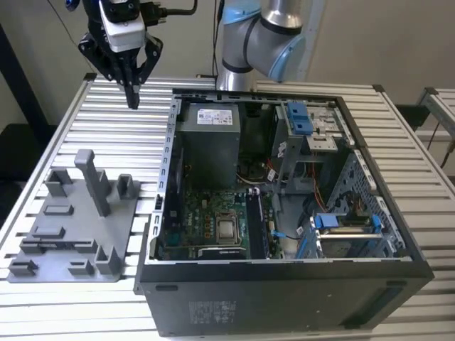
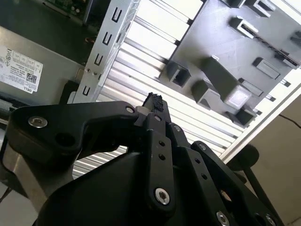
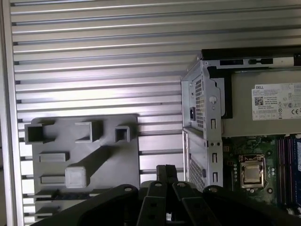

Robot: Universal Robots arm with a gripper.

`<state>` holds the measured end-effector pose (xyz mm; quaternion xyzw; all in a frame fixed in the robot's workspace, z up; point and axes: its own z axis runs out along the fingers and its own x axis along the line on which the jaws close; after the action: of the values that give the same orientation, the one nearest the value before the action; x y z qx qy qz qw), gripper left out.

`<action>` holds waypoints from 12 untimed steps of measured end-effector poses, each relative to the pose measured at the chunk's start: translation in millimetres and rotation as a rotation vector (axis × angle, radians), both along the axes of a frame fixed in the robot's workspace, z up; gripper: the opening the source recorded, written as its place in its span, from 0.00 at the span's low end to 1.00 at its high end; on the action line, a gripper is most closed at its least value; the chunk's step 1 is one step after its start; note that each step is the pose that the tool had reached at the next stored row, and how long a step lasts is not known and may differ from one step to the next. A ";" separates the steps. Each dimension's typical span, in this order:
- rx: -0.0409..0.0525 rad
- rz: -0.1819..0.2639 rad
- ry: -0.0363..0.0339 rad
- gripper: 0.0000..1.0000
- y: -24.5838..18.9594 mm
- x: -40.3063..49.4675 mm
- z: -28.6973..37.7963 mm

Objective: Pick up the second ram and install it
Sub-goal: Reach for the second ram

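The claw (image 1: 133, 99) is seen closed to a narrow point, its black fingers (image 2: 155, 117) pressed together tip to tip. In both wrist views the tips (image 3: 165, 170) meet, and no stick can be made out between them. The claw is held high above the ribbed metal counter (image 1: 121, 142), pointing straight down, touching nothing.

Below it, towards the exterior view's left, a grey plastic plate (image 1: 78, 224) is laid flat on the counter. Low blocks and one tall post (image 1: 92, 181) stand upright on it. In the first wrist view the plate (image 3: 117, 188) is seen just beside the fingertips, with a strip of bare counter between it and the computer.

On the exterior view's right of the claw an open computer case (image 1: 284, 277) is set on the counter, its side panel off. A grey power supply (image 1: 206, 142) is mounted at the far end, and the green board with the processor socket (image 1: 227, 229) lies nearer.

The second ram cannot be singled out. Long dark strips are seen in the memory slots (image 1: 257, 226) just beside the socket, well apart from the claw, and whether one of them is that stick cannot be told.

The arm's base (image 1: 263, 42) is seen behind the case.
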<state>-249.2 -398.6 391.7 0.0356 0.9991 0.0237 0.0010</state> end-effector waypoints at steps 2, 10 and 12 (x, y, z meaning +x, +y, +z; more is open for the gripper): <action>0.0001 0.000 0.0000 0.11 0.0 -5.8 -0.1; 0.0005 0.000 0.0000 0.11 0.0 -37.1 -1.4; 0.0005 0.000 0.0000 0.11 0.0 -43.6 -1.7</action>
<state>-292.8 -398.6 390.0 0.0356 0.9991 0.0240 0.0010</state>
